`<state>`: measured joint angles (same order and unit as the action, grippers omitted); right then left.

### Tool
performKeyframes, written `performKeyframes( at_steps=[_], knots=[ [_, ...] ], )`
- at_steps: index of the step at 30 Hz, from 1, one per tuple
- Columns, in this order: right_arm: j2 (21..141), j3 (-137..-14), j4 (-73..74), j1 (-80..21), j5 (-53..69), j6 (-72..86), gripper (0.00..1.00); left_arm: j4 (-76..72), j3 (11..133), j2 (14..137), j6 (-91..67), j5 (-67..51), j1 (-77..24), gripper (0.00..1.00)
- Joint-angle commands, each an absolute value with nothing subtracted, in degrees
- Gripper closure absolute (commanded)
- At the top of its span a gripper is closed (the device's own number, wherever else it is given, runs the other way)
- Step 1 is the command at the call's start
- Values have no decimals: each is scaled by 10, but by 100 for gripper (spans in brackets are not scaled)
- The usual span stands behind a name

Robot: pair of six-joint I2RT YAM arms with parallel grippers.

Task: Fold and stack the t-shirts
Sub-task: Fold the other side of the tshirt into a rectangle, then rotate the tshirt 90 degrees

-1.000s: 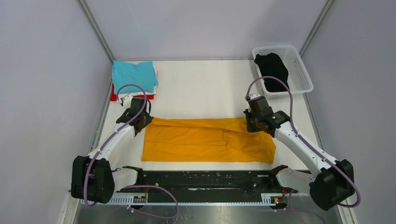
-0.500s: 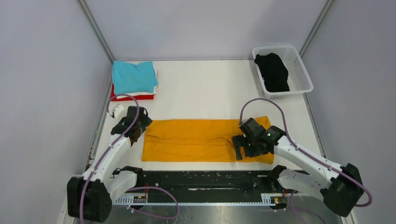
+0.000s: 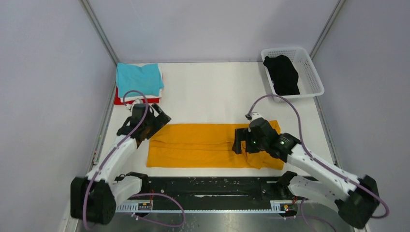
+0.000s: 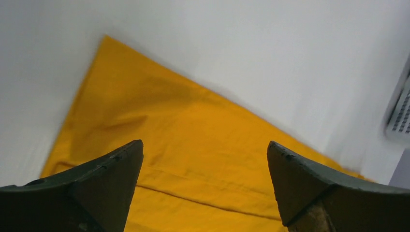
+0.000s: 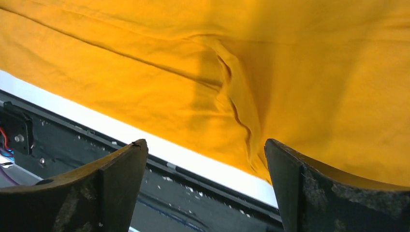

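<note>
The mustard-orange t-shirt lies flat as a long folded band near the table's front edge. My left gripper hovers open over its far left corner, and in the left wrist view only orange cloth shows between the wide jaws. Above the shirt's right part my right gripper is open too, its view showing a cloth crease and nothing held. A teal t-shirt tops a stack over a white and a red one. The black t-shirt sits in the basket.
The white lattice basket stands at the back right corner, also at the left wrist view's right edge. A black rail runs along the near edge, close under the right gripper. Grey walls enclose the table.
Both grippers have opened and let go of the orange shirt, whose far edge now lies folded forward. The right arm has moved nearer and left over the shirt; the left swung slightly right.
</note>
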<state>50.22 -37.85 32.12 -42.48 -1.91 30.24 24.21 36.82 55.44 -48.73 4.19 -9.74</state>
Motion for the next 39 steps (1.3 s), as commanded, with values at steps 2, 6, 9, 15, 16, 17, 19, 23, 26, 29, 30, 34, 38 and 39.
performKeyframes(
  at_steps=[2, 6, 9, 15, 16, 17, 19, 23, 26, 29, 30, 34, 38, 39],
  knots=[
    [650, -411, 176, -422, 14, 281, 0, 143, 384, 663, -457, -71, -106, 1],
    [743, -438, 185, -426, 90, 240, 0, 154, 377, 703, -458, -32, -106, 1],
    [761, -425, 144, -458, 162, 241, 1, 177, 363, 710, -465, 22, -104, 1],
    [736, -392, 133, -497, 195, 255, 1, 217, 331, 679, -497, 109, -51, 1],
    [722, -391, 142, -497, 175, 258, 0, 218, 330, 673, -495, 109, -35, 1],
    [703, -392, 155, -497, 139, 261, 1, 223, 332, 669, -494, 109, -29, 1],
    [660, -391, 176, -496, 76, 287, 1, 242, 346, 666, -491, 117, -21, 1],
    [561, -369, 206, -478, -24, 342, 1, 305, 387, 638, -503, 159, -17, 1],
    [491, -327, 208, -442, -37, 389, 1, 299, 397, 572, -504, 148, -18, 1],
    [445, -284, 225, -391, -39, 444, 1, 261, 395, 544, -478, 58, -24, 1],
    [438, -265, 234, -371, -41, 472, 0, 253, 399, 551, -470, 26, -35, 1],
    [472, -225, 217, -299, -4, 524, 1, 235, 425, 625, -447, -37, -131, 1],
    [613, -259, 160, -261, 19, 495, 1, 211, 416, 702, -445, -58, -182, 1],
    [653, -276, 148, -250, 22, 489, 0, 206, 403, 714, -446, -59, -185, 1]
  ],
)
